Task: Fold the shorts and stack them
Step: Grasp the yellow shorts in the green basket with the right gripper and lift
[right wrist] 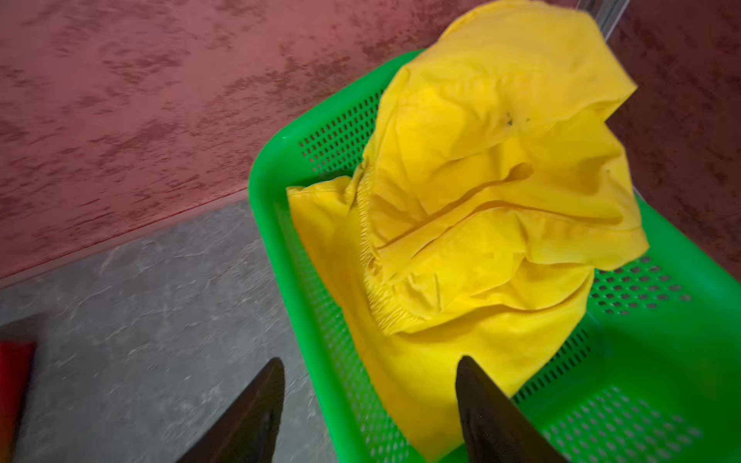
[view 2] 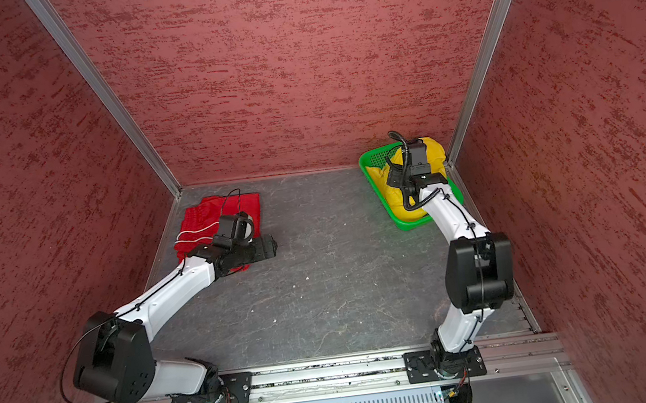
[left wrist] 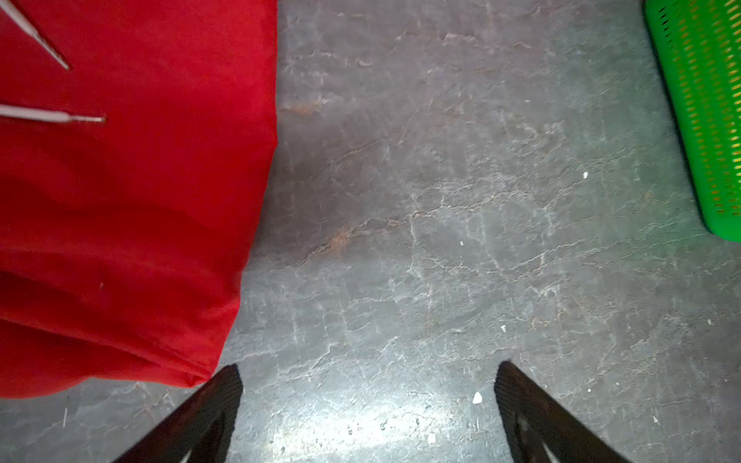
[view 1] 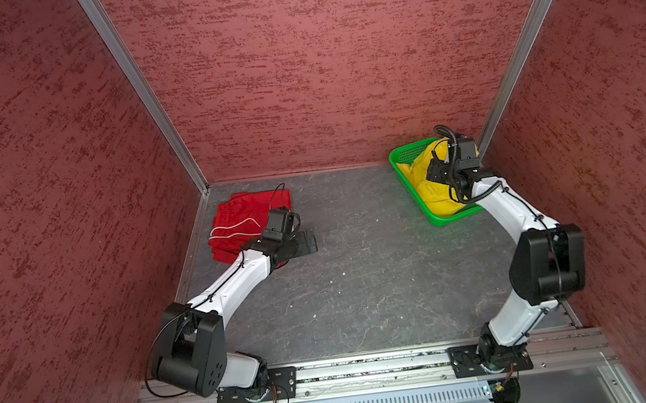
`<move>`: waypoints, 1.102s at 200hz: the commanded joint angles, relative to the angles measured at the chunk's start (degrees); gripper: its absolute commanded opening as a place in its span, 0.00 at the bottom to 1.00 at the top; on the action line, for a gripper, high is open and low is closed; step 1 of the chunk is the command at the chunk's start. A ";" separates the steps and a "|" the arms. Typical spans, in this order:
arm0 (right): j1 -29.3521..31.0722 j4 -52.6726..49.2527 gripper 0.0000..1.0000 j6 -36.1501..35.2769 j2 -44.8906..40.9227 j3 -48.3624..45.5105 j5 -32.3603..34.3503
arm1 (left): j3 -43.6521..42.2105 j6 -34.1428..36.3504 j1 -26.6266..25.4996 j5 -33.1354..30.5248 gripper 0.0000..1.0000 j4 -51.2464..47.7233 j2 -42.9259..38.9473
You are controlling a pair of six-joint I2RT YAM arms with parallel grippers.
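**Shorts, two pairs: one laid out, one in the basket**

Item 1. Red shorts. They lie flat on the grey table at about 10 o'clock in a top view, close to the left wall. They form a compact, layered shape that looks already folded, with the white drawstring lying loose across the top. This is likely the base of the stack, placed where nothing crowds it.

Item 2. Yellow shorts. They sit crumpled in the green basket at about 2 o'clock, tight in the back right corner. The elastic waistband is bunched and one part is heaped up over the far rim. They are unfolded, so this pair looks to be the one in hand now.

Item 3. Right gripper. It hangs over the near side of the basket with its jaws apart and nothing between them. In the wrist view one finger is seen against the table outside the rim and the other against yellow cloth. It seems set for a downward pinch.

Item 4. Left gripper. It is spread wide and empty, low over bare table at about 4 o'clock from the red pair, just beside its edge and apart from it. It is probably waiting.

Obstructions. The basket's wall and rim hem in the cloth, and the corner walls stand close behind. The middle of the table is bare apart from small white specks.
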 commanded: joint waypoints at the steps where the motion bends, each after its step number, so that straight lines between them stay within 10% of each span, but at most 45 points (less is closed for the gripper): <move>1: -2.14 2.61 0.70 3.26 6.39 4.09 -4.27 | -1.63 -2.39 -0.69 0.17 0.99 3.51 -1.40; 73: -4.34 3.51 0.68 7.73 28.44 20.66 -8.72 | -4.19 -4.40 -0.77 1.35 0.99 4.82 0.10; 103: -4.52 -2.93 0.17 7.50 34.43 28.16 -7.79 | -3.91 -4.18 -0.69 0.61 0.99 4.55 0.24; 128: -4.51 1.33 0.00 7.50 28.26 24.35 -9.54 | -3.10 -3.75 -0.67 0.08 0.99 3.38 -0.64; 220: -4.51 11.57 0.00 7.95 -3.29 23.42 -21.18 | -0.19 -0.55 -0.97 -0.91 0.98 3.39 -7.97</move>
